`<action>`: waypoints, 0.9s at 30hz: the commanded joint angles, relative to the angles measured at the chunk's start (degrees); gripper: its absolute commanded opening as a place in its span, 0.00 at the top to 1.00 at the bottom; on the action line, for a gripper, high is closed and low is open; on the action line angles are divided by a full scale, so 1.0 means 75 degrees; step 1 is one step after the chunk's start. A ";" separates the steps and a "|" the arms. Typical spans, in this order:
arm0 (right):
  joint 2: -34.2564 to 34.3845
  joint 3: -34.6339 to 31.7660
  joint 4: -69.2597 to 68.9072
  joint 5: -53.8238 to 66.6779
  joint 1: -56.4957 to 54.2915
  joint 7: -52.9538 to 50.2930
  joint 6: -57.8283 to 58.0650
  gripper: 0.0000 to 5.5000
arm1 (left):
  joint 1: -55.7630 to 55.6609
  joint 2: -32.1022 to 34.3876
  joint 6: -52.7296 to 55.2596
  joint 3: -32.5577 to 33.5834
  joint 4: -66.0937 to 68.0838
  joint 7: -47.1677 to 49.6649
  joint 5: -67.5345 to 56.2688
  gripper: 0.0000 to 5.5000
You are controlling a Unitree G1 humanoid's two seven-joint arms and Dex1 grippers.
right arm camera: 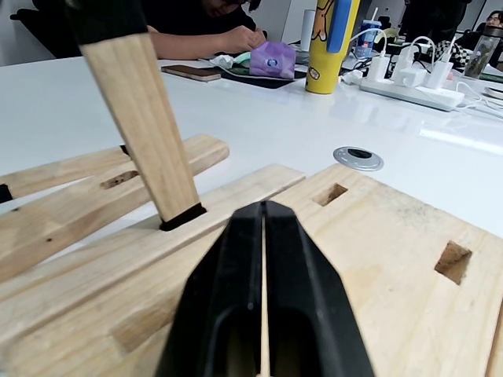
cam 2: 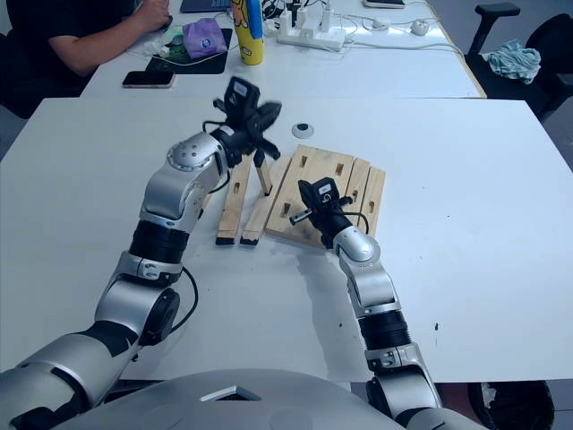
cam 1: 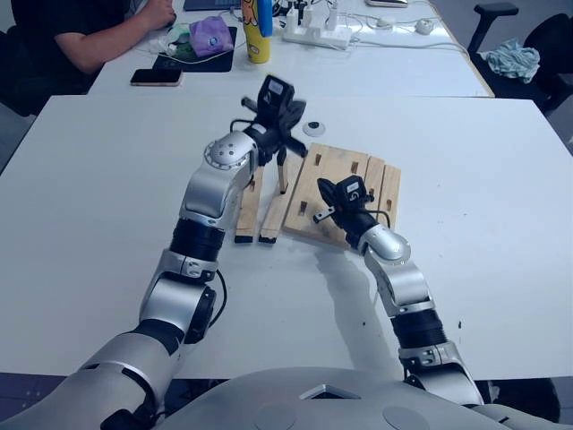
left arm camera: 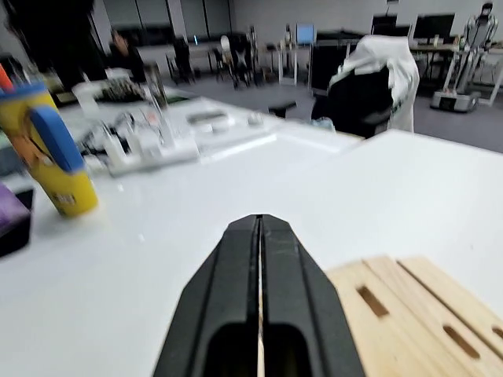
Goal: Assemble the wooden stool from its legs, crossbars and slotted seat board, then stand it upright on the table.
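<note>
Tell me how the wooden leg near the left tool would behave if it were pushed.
The leg looks like stiff solid wood, so it should not bend if pushed. It is slim and stands tilted on its small dark tip, so it would probably topple if pushed. Its flat faces suggest little rolling.

L arm raised, L gripper [left arm camera: 260,225] clamped — R gripper [right arm camera: 263,207] low, closed

On the far desk [cam 1: 403,72] you have a yellow bottle [cam 1: 257,31], a white power strip [cam 1: 318,34], a dark phone [cam 1: 157,77] and a purple pouch [cam 1: 211,36].
</note>
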 commanded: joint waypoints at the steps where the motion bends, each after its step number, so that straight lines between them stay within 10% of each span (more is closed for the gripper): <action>1: -0.0008 -0.0014 0.0086 -0.0027 -0.0075 -0.0011 -0.0043 1.00 | 0.0095 -0.0062 -0.0404 -0.0093 -0.0719 0.0293 0.0313 1.00; 14: 0.0088 0.0102 0.0008 -0.0048 0.0056 -0.0055 -0.0033 1.00 | 0.0773 0.0264 0.2672 -0.0714 0.0954 -0.0742 0.0091 1.00; 27: 0.0030 0.0070 -0.0026 -0.0001 0.0143 -0.0034 -0.0012 1.00 | 0.1028 0.0314 0.0134 0.0230 -0.0881 0.0922 0.0684 1.00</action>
